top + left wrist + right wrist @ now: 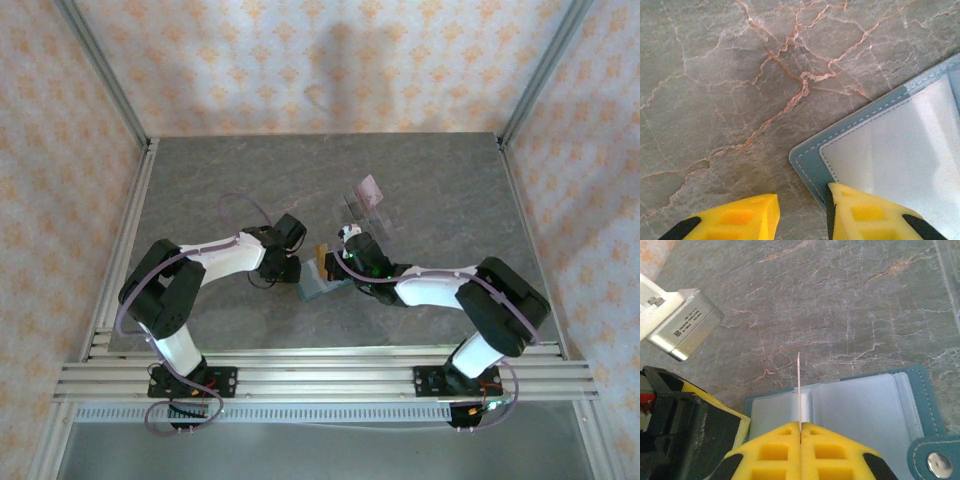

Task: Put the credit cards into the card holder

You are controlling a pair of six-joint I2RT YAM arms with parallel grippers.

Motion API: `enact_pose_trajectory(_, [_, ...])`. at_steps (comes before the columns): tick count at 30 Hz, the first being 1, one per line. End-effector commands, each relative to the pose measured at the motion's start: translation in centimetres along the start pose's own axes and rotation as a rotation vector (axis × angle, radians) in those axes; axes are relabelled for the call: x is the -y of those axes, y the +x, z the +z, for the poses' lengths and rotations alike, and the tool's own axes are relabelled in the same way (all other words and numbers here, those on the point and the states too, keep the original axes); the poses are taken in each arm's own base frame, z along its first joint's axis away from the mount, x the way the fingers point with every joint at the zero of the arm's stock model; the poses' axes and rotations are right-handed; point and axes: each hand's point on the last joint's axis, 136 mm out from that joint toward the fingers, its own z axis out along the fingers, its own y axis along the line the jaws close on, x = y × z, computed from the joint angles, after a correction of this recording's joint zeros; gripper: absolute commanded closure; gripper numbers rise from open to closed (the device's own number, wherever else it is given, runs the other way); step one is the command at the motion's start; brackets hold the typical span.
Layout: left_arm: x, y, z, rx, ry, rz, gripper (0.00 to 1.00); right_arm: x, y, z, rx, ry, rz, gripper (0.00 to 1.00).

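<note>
So the right gripper (800, 429) clamps a credit card (799, 385) edge-on over the open card holder (860, 405) bottom-centre, ready to slot. The left gripper (802, 215), spread, seemingly pins its corner.

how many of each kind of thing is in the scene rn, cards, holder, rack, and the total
credit cards: 2, the pink card standing in the rack and the held card pinched edge-on by the right gripper
card holder: 1, lying open on the table
clear plastic rack: 1
total: 4
</note>
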Motion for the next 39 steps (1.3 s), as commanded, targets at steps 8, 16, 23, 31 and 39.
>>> enact_pose_trajectory(8, [-3.2, 1.0, 3.1, -0.028, -0.141, 0.022, 0.68, 0.4, 0.1, 0.6, 0.003, -0.084, 0.098, 1.00])
enact_pose_trajectory(16, [-3.2, 1.1, 3.2, -0.033, -0.143, 0.021, 0.68, 0.2, 0.3, 1.0, -0.012, -0.142, 0.148, 1.00])
enact_pose_trajectory(23, [-3.1, 1.2, 3.3, -0.037, -0.140, 0.023, 0.68, 0.5, 0.5, 1.1, -0.018, -0.165, 0.178, 1.00])
enact_pose_trajectory(31, [-3.1, 1.2, 3.4, -0.040, -0.141, 0.022, 0.68, -0.2, 1.1, 1.4, -0.049, -0.217, 0.205, 1.00])
enact_pose_trajectory(39, [-3.2, 1.2, 3.5, -0.046, -0.143, 0.022, 0.68, -0.3, 2.5, 1.4, -0.112, -0.237, 0.225, 1.00])
